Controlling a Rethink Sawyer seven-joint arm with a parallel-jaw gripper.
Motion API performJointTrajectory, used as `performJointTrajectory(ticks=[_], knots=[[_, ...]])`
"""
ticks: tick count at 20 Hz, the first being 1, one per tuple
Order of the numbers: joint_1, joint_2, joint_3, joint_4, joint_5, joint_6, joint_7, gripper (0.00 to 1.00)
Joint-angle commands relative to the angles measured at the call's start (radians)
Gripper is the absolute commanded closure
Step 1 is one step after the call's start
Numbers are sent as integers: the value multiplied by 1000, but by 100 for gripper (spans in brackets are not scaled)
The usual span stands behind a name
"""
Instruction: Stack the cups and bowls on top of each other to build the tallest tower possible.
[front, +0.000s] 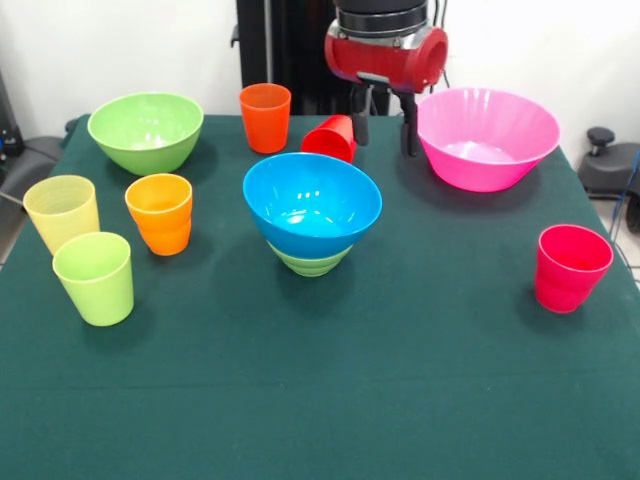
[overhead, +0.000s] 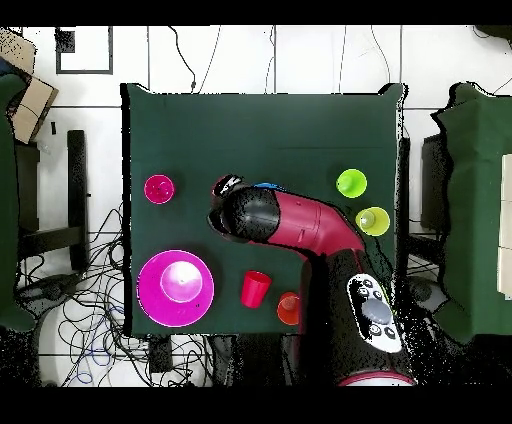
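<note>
My gripper (front: 384, 128) hangs open and empty high above mid-table, in front of a red cup (front: 332, 137) lying on its side and the large pink bowl (front: 485, 137). The large blue bowl (front: 311, 203) sits nested on the small light green bowl (front: 310, 262) mid-table. The large light green bowl (front: 146, 130) stands far left. One orange cup (front: 265, 117) stands at the back, another (front: 160, 213) on the left, by the pale yellow cup (front: 62, 212) and lime green cup (front: 95, 277). A pinkish-red cup (front: 571, 267) stands right.
The dark green table (front: 400, 400) holds everything. In the overhead view my arm (overhead: 300, 225) covers the blue bowl and the large green bowl; the pink bowl (overhead: 175, 288), red cup (overhead: 255, 288) and lime green cup (overhead: 351, 183) show around it.
</note>
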Motion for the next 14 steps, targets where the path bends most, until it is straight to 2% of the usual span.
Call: performJointTrajectory(ticks=[1, 7, 14], knots=[[31, 82, -46, -46, 44, 82, 173, 0], [40, 80, -34, 8, 39, 20, 125, 0], [70, 64, -45, 53, 29, -7, 129, 0]])
